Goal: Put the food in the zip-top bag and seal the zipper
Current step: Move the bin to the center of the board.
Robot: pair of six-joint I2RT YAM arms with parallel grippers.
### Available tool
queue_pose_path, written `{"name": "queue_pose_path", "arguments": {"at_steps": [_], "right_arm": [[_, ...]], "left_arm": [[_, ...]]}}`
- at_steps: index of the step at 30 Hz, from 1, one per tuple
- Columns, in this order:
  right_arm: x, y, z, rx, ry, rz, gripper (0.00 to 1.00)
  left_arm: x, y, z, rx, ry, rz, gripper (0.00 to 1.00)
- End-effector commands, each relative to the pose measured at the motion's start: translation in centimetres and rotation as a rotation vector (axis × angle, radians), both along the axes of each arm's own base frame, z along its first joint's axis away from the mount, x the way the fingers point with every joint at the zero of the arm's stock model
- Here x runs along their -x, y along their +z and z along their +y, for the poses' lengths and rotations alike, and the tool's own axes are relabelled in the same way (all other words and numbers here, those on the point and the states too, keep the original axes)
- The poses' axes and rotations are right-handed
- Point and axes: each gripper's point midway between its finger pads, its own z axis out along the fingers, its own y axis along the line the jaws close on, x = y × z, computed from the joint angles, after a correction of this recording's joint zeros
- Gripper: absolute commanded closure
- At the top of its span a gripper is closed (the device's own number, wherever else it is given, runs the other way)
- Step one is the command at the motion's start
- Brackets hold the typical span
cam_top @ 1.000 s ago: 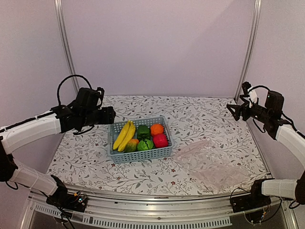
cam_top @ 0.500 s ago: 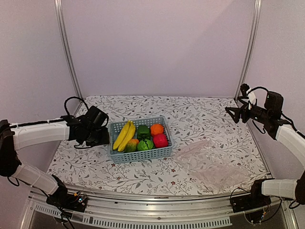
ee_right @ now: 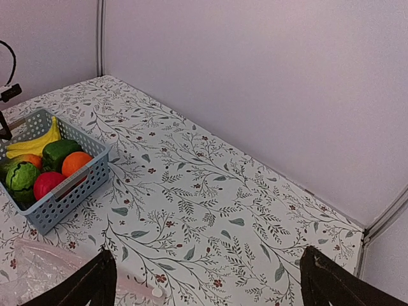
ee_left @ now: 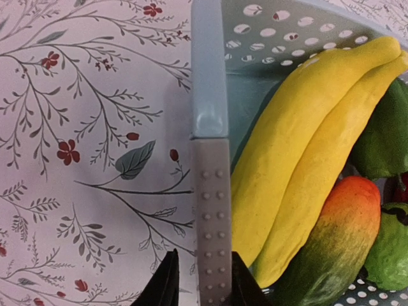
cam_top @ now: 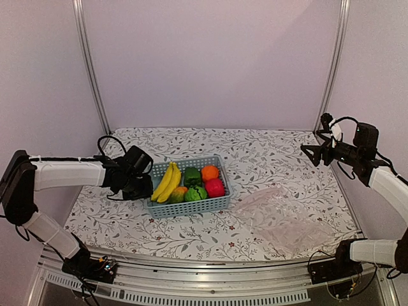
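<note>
The food lies in a light-blue basket [cam_top: 188, 207]: yellow bananas [cam_top: 166, 182], green pepper [cam_top: 192, 175], orange [cam_top: 210, 172], pink-red fruit [cam_top: 215, 187], green ball [cam_top: 196, 193] and mango [cam_top: 177, 194]. My left gripper [cam_top: 145, 186] is low at the basket's left wall. In the left wrist view its narrowed jaws straddle the basket rim [ee_left: 209, 76] beside the bananas [ee_left: 299, 146], and whether they clamp it is unclear. The clear zip-top bag [cam_top: 280, 220] lies flat to the basket's right, its pale zipper [ee_right: 115, 275] toward the basket. My right gripper [cam_top: 317, 135] hangs open, high at the far right, holding nothing.
The floral tablecloth [cam_top: 268, 153] covers the table. Pale walls with metal posts [cam_top: 333, 70] close in the back and sides. The table's front rail [cam_top: 204, 271] runs along the near edge, between the arm bases.
My left arm has dropped from above the table down to the basket's left wall, and its jaws have narrowed. The right gripper has barely moved. Basket and bag lie as before.
</note>
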Motion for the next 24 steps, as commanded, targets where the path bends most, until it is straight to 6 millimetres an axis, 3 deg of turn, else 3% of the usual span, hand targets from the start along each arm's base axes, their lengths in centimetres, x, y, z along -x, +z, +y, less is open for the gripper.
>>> {"name": "queue_pose_path", "arguments": {"at_steps": [1, 4, 11, 16, 24], "right_arm": [[0.4, 0.1, 0.1, 0.001, 0.012, 0.005, 0.01], [0.4, 0.1, 0.0, 0.005, 0.009, 0.003, 0.01], [0.3, -0.2, 0.1, 0.006, 0.015, 0.011, 0.01], [0.3, -0.4, 0.1, 0.008, 0.019, 0.016, 0.01], [0.4, -0.7, 0.2, 0.012, 0.026, 0.021, 0.01]], "left_arm": [[-0.9, 0.7, -1.7, 0.033, -0.022, -0.015, 0.76], [-2.1, 1.3, -2.1, 0.027, -0.014, -0.045, 0.82], [-7.2, 2.4, -3.3, -0.039, -0.019, -0.118, 0.99], [-12.0, 1.2, -4.8, -0.008, -0.047, -0.102, 1.0], [-19.8, 0.8, -8.3, -0.01, -0.17, -0.132, 1.0]]}}
